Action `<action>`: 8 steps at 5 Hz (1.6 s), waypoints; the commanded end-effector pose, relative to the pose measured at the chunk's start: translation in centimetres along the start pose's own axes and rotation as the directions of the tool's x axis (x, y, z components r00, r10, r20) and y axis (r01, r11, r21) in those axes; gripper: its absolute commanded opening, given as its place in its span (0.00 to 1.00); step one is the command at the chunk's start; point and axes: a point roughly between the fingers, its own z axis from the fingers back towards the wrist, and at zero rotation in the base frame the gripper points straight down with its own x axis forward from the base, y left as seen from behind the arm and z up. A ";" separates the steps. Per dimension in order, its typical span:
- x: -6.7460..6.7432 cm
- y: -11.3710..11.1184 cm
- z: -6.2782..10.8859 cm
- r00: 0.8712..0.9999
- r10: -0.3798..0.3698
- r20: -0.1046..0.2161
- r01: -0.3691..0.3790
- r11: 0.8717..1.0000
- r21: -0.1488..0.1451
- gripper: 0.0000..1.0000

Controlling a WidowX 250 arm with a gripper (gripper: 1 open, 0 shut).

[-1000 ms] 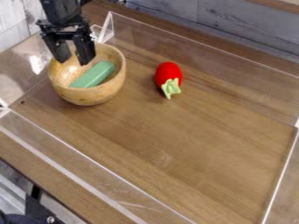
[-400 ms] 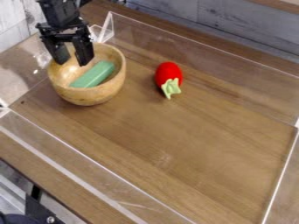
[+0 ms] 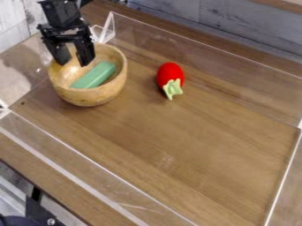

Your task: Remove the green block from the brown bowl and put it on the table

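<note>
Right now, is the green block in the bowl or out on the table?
In. The green block lies slanted inside the brown bowl, with the open gripper above its rim.

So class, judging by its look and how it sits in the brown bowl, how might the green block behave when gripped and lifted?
The green block looks like a stiff, plain-faced bar, so it probably won't bend. It leans inside the brown bowl, so it may slide or pivot if nudged. Its smooth faces could slip between the fingers of the open tool.

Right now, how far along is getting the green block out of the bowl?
Nothing is done yet: the green block lies in the brown bowl. In hand: the open end effector sits over the bowl's back rim. Left: grasp, lift, and set the block on the table.
</note>
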 end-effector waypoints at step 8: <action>0.3 -4.8 -0.8 0.998 -0.056 0.019 0.053 0.990 0.127 1.00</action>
